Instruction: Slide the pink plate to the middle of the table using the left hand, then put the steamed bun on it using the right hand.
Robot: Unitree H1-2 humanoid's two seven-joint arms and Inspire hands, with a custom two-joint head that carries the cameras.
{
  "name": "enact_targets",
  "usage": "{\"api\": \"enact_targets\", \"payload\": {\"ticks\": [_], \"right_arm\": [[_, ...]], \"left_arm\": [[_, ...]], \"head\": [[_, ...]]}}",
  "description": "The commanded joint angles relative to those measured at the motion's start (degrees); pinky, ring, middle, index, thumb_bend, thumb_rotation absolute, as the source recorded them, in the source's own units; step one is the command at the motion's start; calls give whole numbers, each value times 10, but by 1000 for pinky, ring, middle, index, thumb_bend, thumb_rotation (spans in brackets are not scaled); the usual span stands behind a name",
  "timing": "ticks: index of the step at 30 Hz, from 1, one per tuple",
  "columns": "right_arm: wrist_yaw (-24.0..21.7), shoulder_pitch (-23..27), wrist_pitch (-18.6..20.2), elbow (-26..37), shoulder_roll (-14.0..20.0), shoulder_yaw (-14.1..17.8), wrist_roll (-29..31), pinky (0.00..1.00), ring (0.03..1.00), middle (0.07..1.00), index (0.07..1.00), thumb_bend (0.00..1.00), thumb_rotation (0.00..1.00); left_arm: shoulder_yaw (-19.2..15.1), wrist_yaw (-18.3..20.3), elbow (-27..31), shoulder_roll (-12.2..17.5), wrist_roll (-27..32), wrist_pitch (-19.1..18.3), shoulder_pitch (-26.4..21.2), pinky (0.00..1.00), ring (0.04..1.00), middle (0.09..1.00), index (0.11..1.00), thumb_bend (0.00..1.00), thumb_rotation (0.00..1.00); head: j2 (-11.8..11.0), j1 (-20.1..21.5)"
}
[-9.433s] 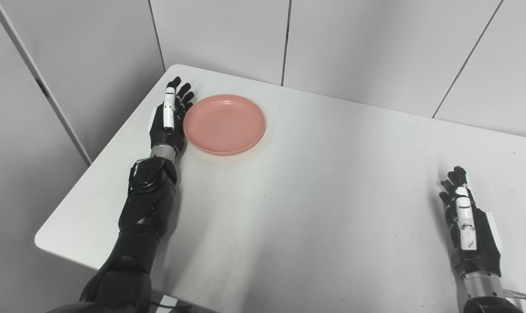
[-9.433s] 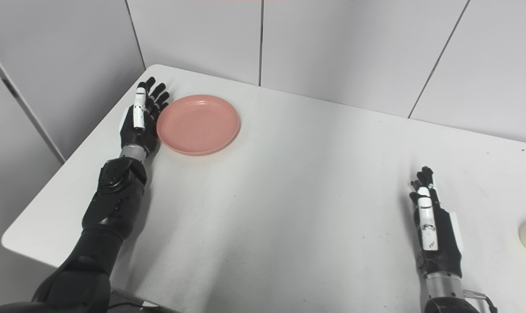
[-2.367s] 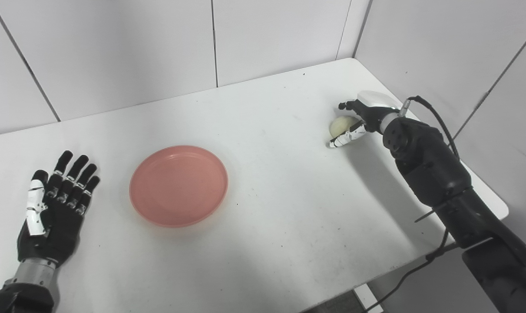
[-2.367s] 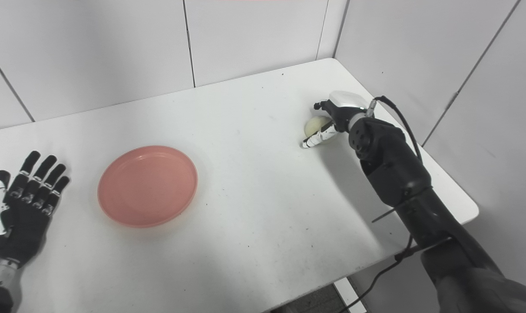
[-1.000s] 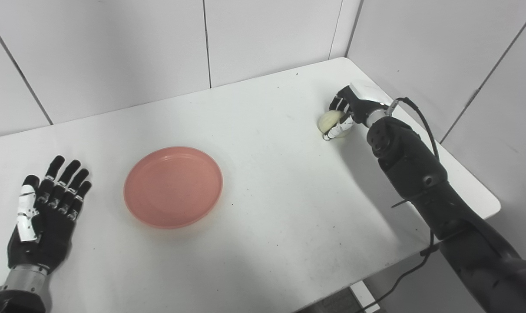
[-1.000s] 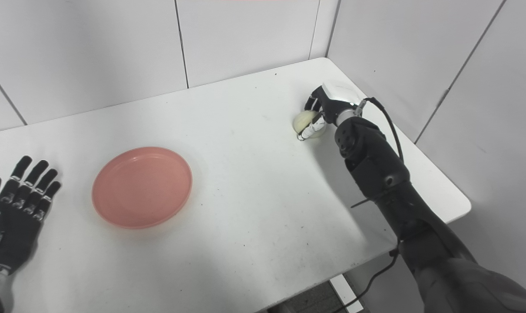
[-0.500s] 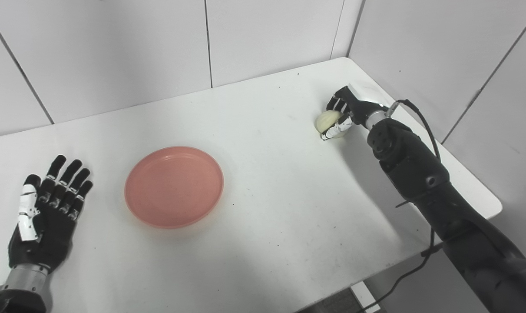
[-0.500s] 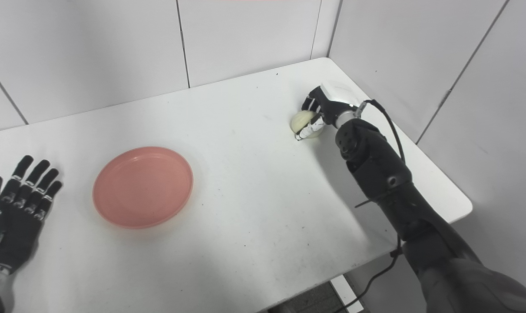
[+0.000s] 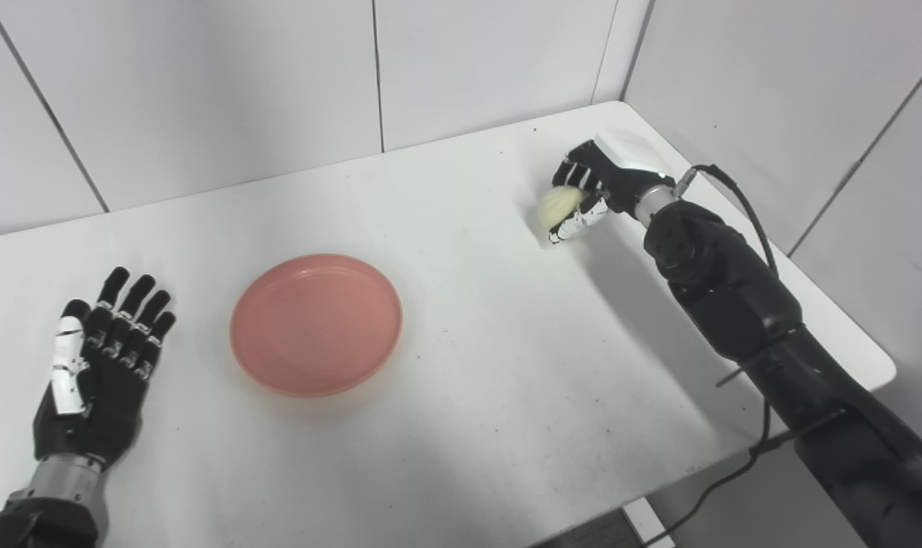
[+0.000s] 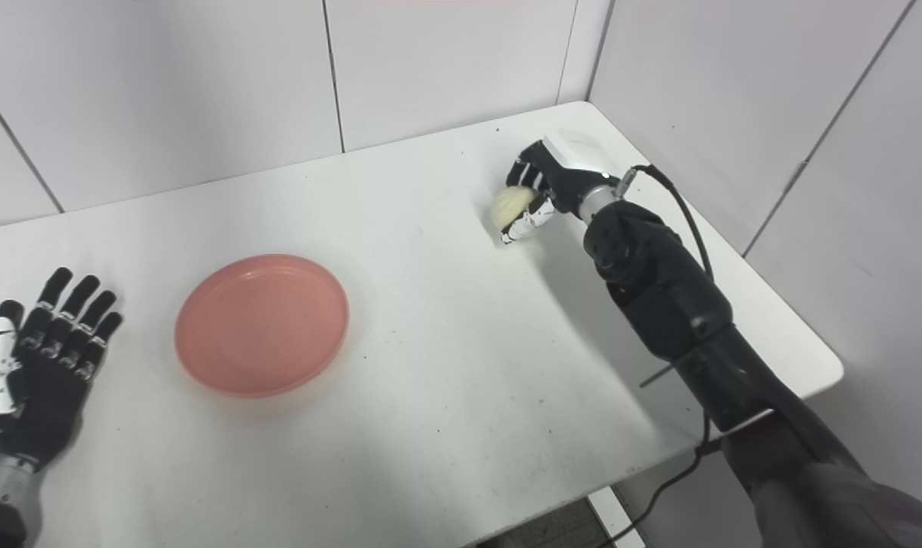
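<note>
Steamed bun [image 9: 558,205] now lifted off the table [image 9: 506,365], clasped between right hand [image 9: 591,186] fingers [image 9: 573,225] and thumb

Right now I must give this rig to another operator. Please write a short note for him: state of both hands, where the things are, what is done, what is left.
Left hand: open, flat on the table, to the left of the pink plate, holding nothing.
Right hand: fingers shut on the steamed bun, near the table's far right corner.
Pink plate: empty, at about the table's middle.
Done: the plate is placed and the bun is grasped.
Left: carry the bun over to the plate, set it down on it and let go.
</note>
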State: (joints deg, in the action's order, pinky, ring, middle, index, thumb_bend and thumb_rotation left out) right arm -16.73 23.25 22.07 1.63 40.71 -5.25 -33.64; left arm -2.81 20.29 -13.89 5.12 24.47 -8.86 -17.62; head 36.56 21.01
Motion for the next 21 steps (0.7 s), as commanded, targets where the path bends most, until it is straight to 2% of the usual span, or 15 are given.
{"api": "enact_targets", "payload": {"ticks": [1,3,5,9,14,21], "right_arm": [[-14,42,15,37,16,4,-7,370,431,500,489,504,122],[-33,55,24,52,9,0,-2,385,439,501,489,503,123],[-43,68,16,59,3,-5,1,398,452,506,489,504,124],[-59,91,22,69,-13,-24,-12,368,434,507,490,505,125],[-75,112,3,72,-29,-44,-12,384,446,509,490,503,125],[-97,146,0,73,-66,-78,-12,390,451,513,490,501,124]], "left_arm": [[15,-19,-9,-12,-24,-25,26,1000,962,957,966,441,1000],[21,-25,-3,-16,-33,-23,29,1000,967,964,973,434,1000],[25,-29,-1,-22,-40,-21,32,1000,969,965,972,436,1000],[30,-40,-1,-33,-51,-21,34,1000,974,971,986,439,1000],[36,-51,-1,-50,-68,-12,36,1000,975,975,988,435,1000],[48,-74,10,-71,-93,-10,41,1000,976,973,985,417,1000]], "head": [[-1,-14],[-2,-28],[-3,-41],[-3,-69],[-3,-110],[3,-166]]}}
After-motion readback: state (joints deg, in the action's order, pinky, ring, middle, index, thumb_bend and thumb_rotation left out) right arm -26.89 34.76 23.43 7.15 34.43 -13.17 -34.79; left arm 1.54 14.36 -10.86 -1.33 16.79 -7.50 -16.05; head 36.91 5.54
